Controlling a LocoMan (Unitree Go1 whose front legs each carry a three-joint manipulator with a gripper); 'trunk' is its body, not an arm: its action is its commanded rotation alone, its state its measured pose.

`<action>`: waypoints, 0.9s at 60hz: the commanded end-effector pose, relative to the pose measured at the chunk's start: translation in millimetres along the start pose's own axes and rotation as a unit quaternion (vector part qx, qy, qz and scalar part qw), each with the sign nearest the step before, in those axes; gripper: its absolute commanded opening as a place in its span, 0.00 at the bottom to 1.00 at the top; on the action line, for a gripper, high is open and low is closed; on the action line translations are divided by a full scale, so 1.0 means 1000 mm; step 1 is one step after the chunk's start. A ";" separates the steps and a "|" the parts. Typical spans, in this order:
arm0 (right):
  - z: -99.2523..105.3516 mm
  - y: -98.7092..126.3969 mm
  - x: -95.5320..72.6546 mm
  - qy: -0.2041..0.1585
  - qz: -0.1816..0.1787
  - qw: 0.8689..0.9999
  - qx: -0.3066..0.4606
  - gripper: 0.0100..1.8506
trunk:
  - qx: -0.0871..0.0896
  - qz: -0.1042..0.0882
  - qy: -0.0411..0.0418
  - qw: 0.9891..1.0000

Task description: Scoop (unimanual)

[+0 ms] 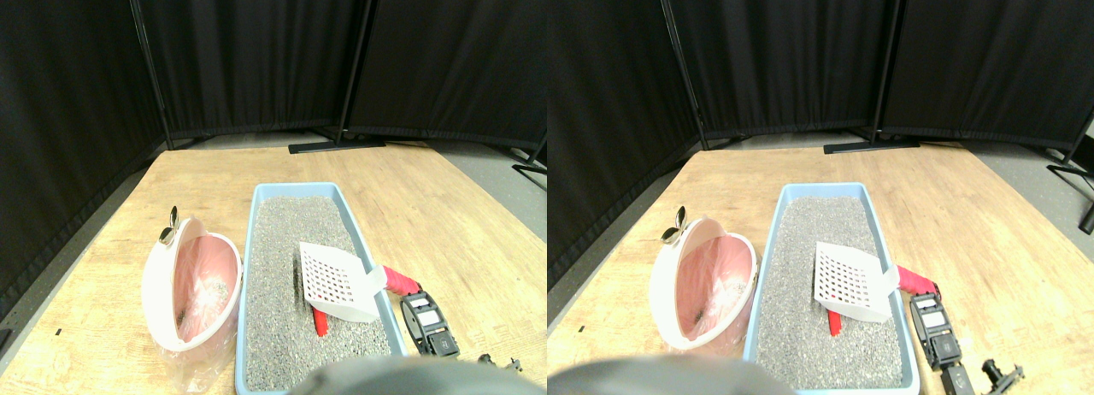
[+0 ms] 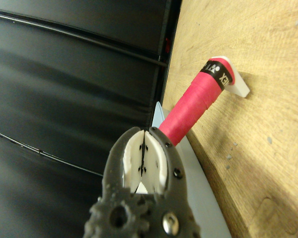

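Observation:
A white slotted scoop [image 1: 338, 280] lies on the grey litter [image 1: 278, 258] in the light-blue litter box [image 1: 295, 188], its head tilted up. Its red-wrapped handle [image 1: 400, 280] sticks out over the box's right rim. A small red thing [image 1: 320, 321] lies in the litter under the scoop's head. My right gripper [image 1: 416, 299] sits just in front of the handle's end, outside the box. In the wrist view the gripper [image 2: 144, 141] is shut, its white pads [image 2: 131, 161] pressed together, and the handle [image 2: 194, 101] runs on beyond the tips, not between them.
A white bin with a pink liner [image 1: 192, 284] lies tipped toward the box on its left, a metal clip [image 1: 169, 228] on its rim. All of this rests on a wooden floor [image 1: 427, 207]. Black curtain panels on stands [image 1: 338, 143] close off the back and the left.

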 end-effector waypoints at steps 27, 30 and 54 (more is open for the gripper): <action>0.007 -0.002 0.004 -0.019 -0.003 1.000 0.020 0.22 | -0.002 0.001 0.002 1.000; 0.006 -0.003 0.005 -0.021 -0.002 0.999 0.032 0.24 | -0.003 0.001 0.003 1.000; -0.004 -0.009 0.013 -0.018 0.009 0.997 0.075 0.43 | -0.004 -0.001 0.008 1.000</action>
